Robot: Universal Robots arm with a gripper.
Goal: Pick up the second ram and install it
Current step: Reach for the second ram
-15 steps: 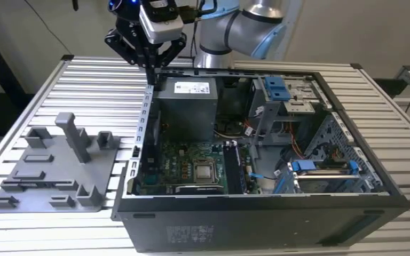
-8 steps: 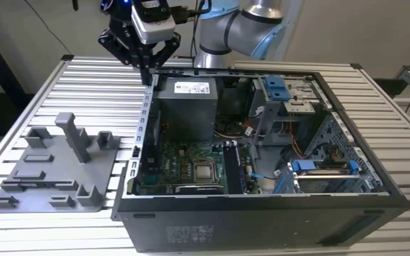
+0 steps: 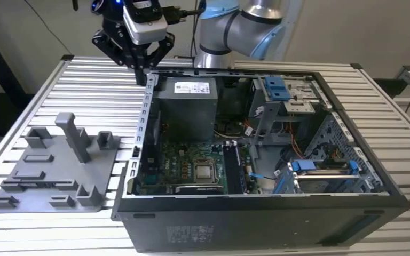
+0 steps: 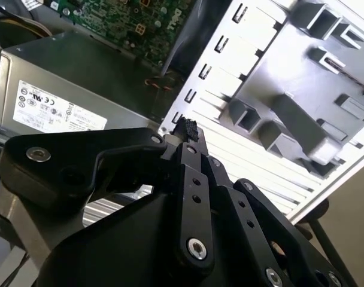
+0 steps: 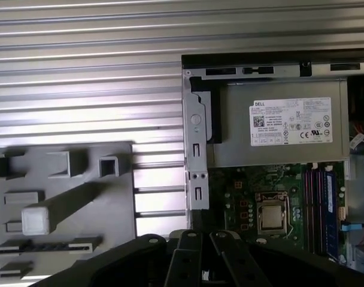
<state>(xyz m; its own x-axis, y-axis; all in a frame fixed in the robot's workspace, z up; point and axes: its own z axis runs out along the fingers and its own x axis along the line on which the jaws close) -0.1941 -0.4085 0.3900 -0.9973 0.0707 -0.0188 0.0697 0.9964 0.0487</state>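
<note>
My gripper (image 3: 143,79) hangs high over the back corner of the open computer case (image 3: 262,213), on the exterior view's left. Its black fingers (image 4: 183,127) meet at the tips with nothing between them, so it is shut and holds nothing. Thin dark sticks (image 5: 318,200) stand upright in the memory slots (image 3: 232,166) beside the processor (image 3: 205,172). I cannot tell which of them is the second ram. The grey tray (image 3: 109,170) lies outside the case, and its long slot (image 5: 50,246) shows a dark strip that I cannot identify.
The grey power supply (image 3: 183,106) fills the case's back corner under the gripper. A tall post (image 3: 73,136) and several blocks rise from the tray. Drive bays with blue clips (image 3: 277,88) and loose cables crowd the case's far side. The ribbed metal table (image 3: 84,90) surrounds everything.
</note>
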